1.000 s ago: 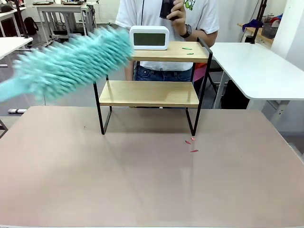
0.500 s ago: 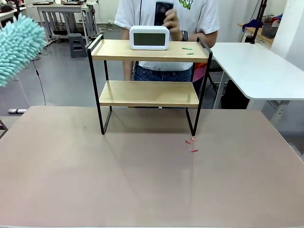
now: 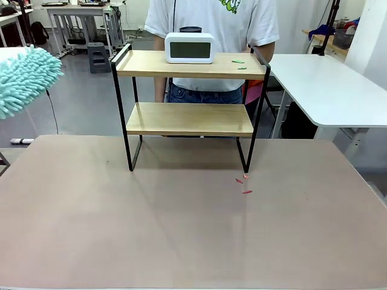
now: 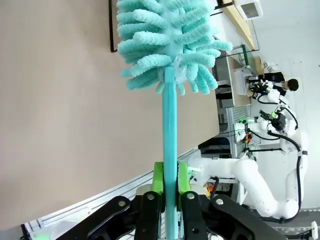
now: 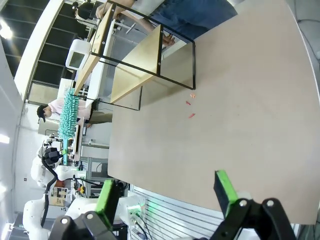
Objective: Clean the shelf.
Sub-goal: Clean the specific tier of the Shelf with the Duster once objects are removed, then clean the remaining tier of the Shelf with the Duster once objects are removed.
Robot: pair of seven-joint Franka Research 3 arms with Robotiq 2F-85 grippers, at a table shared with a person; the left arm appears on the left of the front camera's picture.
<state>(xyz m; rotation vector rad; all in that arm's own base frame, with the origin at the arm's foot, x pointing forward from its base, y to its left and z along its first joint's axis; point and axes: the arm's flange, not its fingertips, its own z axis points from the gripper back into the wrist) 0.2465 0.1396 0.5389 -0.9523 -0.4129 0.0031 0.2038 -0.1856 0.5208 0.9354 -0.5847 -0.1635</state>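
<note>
The microfibre duster (image 3: 25, 80) has swung left off the shelf (image 3: 190, 65) — left gripper (image 4: 170, 179) clamping its handle (image 4: 169, 125), right gripper (image 5: 166, 192) open, empty — mid-sweep; the next pass likely targets the top-board green scraps (image 3: 238, 61).

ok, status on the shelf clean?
Left gripper shut on duster, held clear left of shelf. Right gripper open, empty. Green scraps on top board, right of clock. Clock in the sweep path; red scraps on table.

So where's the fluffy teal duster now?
In the front view the duster is at far left, apart from the shelf, gripped by the left end effector.
</note>
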